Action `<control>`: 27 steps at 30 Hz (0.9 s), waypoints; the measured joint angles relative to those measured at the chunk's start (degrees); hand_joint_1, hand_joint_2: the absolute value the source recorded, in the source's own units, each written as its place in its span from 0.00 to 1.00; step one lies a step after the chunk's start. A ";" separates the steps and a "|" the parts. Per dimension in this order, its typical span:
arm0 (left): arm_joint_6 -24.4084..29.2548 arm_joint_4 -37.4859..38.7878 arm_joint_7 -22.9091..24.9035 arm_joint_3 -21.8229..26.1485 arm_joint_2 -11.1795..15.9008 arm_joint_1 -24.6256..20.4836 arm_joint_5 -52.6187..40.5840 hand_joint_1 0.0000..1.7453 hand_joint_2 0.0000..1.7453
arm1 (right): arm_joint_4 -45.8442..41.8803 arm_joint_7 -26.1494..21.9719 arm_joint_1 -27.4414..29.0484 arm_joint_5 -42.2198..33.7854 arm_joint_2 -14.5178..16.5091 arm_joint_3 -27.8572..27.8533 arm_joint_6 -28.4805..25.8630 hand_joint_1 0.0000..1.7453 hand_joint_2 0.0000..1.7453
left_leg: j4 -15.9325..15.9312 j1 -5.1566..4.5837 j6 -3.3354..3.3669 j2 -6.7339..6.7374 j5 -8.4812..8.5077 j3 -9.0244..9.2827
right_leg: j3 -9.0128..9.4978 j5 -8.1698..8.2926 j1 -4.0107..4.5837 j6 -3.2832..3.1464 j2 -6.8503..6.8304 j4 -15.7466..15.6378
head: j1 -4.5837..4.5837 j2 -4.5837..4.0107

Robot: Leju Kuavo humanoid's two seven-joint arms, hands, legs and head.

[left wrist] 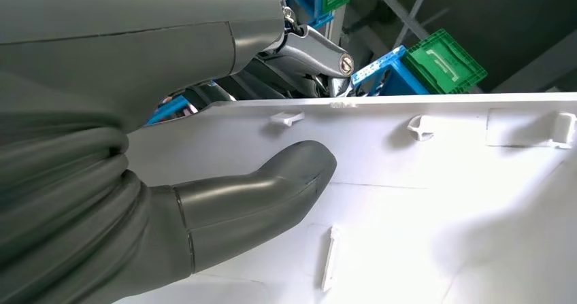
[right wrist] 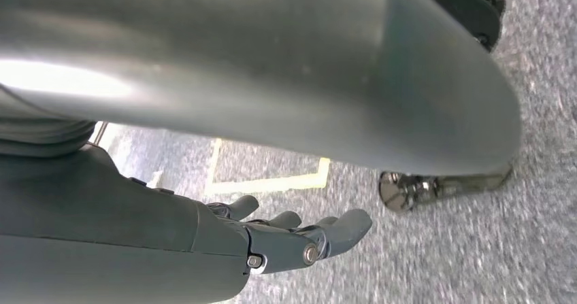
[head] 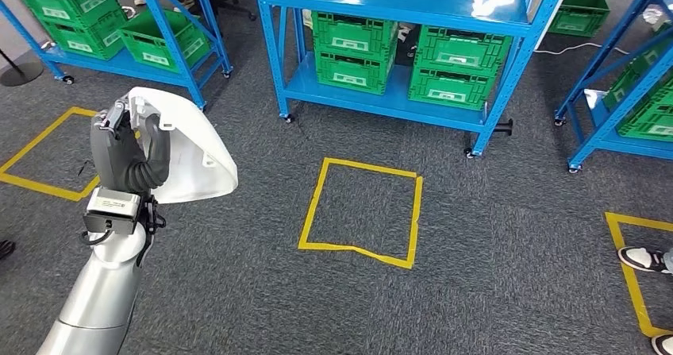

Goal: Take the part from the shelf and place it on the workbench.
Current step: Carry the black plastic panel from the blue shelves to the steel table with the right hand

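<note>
My left hand [head: 127,152] is raised at the left of the head view and grips a large white curved plastic part [head: 194,152]. In the left wrist view the thick grey thumb [left wrist: 272,185] presses on the part's white inner face [left wrist: 435,202], which carries small moulded clips, while the darker fingers [left wrist: 306,49] hook over its top edge. My right hand [right wrist: 299,236] hangs over grey carpet in the right wrist view, fingers spread and holding nothing.
Blue wheeled shelves [head: 397,9] with green crates [head: 353,49] stand ahead, with more racks at left [head: 103,21] and right [head: 635,109]. Yellow tape squares [head: 361,212] mark the grey carpet. A person's shoes [head: 643,258] are at the right edge.
</note>
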 joint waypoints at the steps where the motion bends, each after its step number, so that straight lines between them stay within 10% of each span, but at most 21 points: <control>1: -0.15 -0.26 0.08 0.20 0.05 0.12 -0.16 1.00 1.00 | 0.00 -0.04 -0.01 0.03 0.02 -0.02 -0.04 0.00 0.00 | 2.23 -0.02 -0.22 1.33 -1.53 -1.01 | -0.14 0.27 -0.09 -0.39 -0.64 -0.18 | -0.24 0.00; 5: -0.76 -0.69 0.31 0.39 0.03 0.61 -0.74 1.00 1.00 | 0.00 -0.02 0.16 0.06 -0.01 -0.20 -0.19 0.00 0.00 | 14.85 0.27 -0.99 3.87 -7.96 -5.66 | -0.93 0.69 0.09 -0.80 -3.30 -0.16 | -0.63 0.00; 11: -0.89 -2.04 1.00 0.52 -0.01 0.54 -1.24 1.00 1.00 | 0.00 0.31 0.03 0.21 0.03 -0.27 -0.03 0.00 0.00 | -1.50 -0.18 0.17 9.09 -2.58 4.91 | -0.81 0.69 0.58 0.09 -7.22 0.22 | -0.54 0.00; 14: -0.88 -2.93 1.25 1.06 0.06 1.02 -1.46 1.00 1.00 | 0.00 0.44 -0.14 0.64 0.02 -0.27 0.35 0.00 0.00 | -2.01 -0.18 1.13 7.37 -2.21 4.60 | -0.53 0.45 0.49 1.16 -8.12 0.34 | -0.44 0.00; 18: -0.85 -4.49 1.49 1.74 0.09 2.60 -1.92 1.00 1.00 | 0.00 0.56 0.11 1.16 0.04 -0.27 0.58 0.00 0.00 | -2.28 0.34 2.16 4.53 -1.14 4.12 | -4.71 -5.97 -0.01 2.44 -1.64 10.37 | -0.21 0.00; 20: -0.79 -5.38 1.52 2.03 0.08 4.18 -2.31 1.00 1.00 | 0.00 0.89 0.33 1.35 0.05 -0.27 0.59 0.00 0.00 | -2.10 0.35 2.18 2.86 -0.90 3.66 | -7.34 -8.11 -0.09 2.51 -0.95 16.28 | -0.18 0.00; 27: -0.71 -6.52 1.47 2.48 0.11 5.78 -2.70 1.00 1.00 | 0.00 1.44 0.41 1.64 0.04 -0.27 0.60 0.00 0.00 | -1.73 0.41 1.96 0.96 -0.79 3.34 | -6.25 -5.76 -0.18 2.36 -0.52 14.13 | -0.17 0.00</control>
